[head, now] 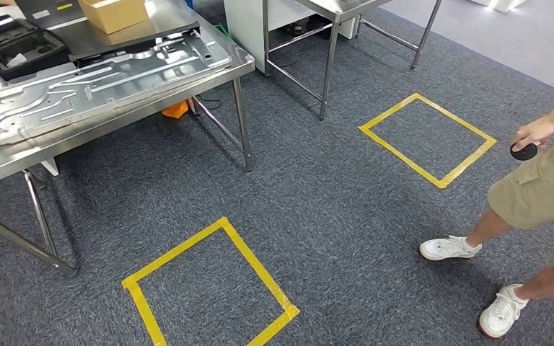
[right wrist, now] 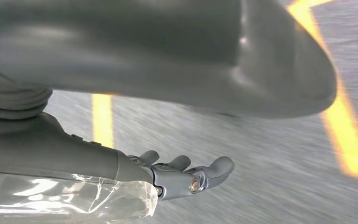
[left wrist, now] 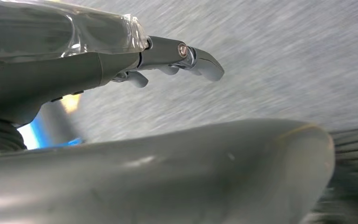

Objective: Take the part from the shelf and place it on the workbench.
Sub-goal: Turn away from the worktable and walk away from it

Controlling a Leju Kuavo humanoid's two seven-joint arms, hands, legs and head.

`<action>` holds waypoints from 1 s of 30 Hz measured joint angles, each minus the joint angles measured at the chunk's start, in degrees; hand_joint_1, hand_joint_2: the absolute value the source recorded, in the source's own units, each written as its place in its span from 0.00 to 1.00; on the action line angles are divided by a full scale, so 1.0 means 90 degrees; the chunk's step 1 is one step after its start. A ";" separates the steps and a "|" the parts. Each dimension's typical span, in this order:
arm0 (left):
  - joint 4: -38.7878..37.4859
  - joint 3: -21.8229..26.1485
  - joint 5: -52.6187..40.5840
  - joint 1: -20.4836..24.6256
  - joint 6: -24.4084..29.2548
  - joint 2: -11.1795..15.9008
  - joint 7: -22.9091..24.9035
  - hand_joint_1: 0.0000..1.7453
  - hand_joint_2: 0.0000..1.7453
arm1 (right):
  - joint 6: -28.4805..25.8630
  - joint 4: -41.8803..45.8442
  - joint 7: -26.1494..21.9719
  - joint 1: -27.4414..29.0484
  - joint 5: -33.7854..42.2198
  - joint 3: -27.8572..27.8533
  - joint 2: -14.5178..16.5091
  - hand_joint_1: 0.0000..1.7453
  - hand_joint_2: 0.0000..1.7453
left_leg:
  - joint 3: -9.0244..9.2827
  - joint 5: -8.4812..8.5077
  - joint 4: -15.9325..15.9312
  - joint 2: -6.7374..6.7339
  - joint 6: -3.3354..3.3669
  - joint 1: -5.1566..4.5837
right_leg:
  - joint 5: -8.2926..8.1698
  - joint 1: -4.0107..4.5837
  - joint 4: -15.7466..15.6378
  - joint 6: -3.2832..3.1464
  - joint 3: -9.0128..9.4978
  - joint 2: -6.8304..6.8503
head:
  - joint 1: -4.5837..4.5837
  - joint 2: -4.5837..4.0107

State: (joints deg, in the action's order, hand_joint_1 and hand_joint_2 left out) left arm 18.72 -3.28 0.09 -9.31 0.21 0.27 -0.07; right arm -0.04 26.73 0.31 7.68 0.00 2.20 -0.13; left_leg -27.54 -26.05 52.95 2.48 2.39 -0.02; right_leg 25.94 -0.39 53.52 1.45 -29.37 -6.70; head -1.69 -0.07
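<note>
the head view looks down on grey carpet with two yellow tape squares, one near [head: 209,285] and one farther off [head: 427,138]. a steel workbench [head: 14,155] stands at the left; on it lie a large stamped metal panel [head: 101,83], a black moulded tray [head: 18,47] and a cardboard box [head: 114,13]. no shelf is in sight, so i cannot tell where the part to be fetched is, and the panel on the bench may or may not be that kind of part.

the left hand [left wrist: 168,58] hangs over blurred carpet with its fingers loosely extended and nothing in them. the right hand [right wrist: 177,175] is the same, empty and relaxed, above carpet near a tape line.

a person [head: 541,194] in shorts and white shoes stands at the right edge, holding a small black round object [head: 524,151].

the risks, as i judge them: the robot has to walk and turn to find the shelf, and the person's feet are close to its likely path, so a turn that way could bring contact. the bench legs are also near, and a swinging arm could clip the bench edge.
</note>
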 joint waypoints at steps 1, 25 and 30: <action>0.0131 0.0011 -0.0001 0.0194 -0.0001 -0.0007 -0.0003 0.00 0.00 | 0.0000 -0.0125 0.0005 0.0190 0.0000 -0.0002 0.0001 0.00 0.00 | 0.0002 0.0017 -0.0020 -0.0044 0.0035 0.0009 | 0.0024 -0.0003 0.0030 0.0032 -0.0011 0.0051 | 0.0001 0.0000; -0.0278 0.0203 0.0002 -0.0905 -0.0013 -0.0011 0.0035 0.00 0.00 | 0.0002 0.0372 -0.0042 -0.0793 -0.0007 -0.0111 -0.0019 0.00 0.00 | -0.0690 -0.0823 0.1707 -0.0299 -0.0159 0.0051 | -0.0038 -0.0038 0.0009 -0.0100 -0.0035 0.0118 | -0.0022 0.0000; -0.0163 0.0219 -0.0002 -0.0253 -0.0007 0.0000 0.0004 0.00 0.00 | 0.0001 0.0206 -0.0015 -0.0298 -0.0002 -0.0121 -0.0007 0.00 0.00 | -0.0051 -0.0036 0.0101 0.0132 0.0029 -0.0006 | -0.0032 0.0014 0.0020 0.0016 -0.0064 -0.0145 | -0.0034 0.0000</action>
State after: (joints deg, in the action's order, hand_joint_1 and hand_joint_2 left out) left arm 17.25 -1.31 0.07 -11.59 0.15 0.27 -0.03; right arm -0.03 28.58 0.18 5.00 -0.02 1.11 -0.19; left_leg -28.00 -26.37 53.87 3.66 2.66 -0.07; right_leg 25.65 -0.26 53.70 1.59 -29.95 -8.00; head -2.00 -0.07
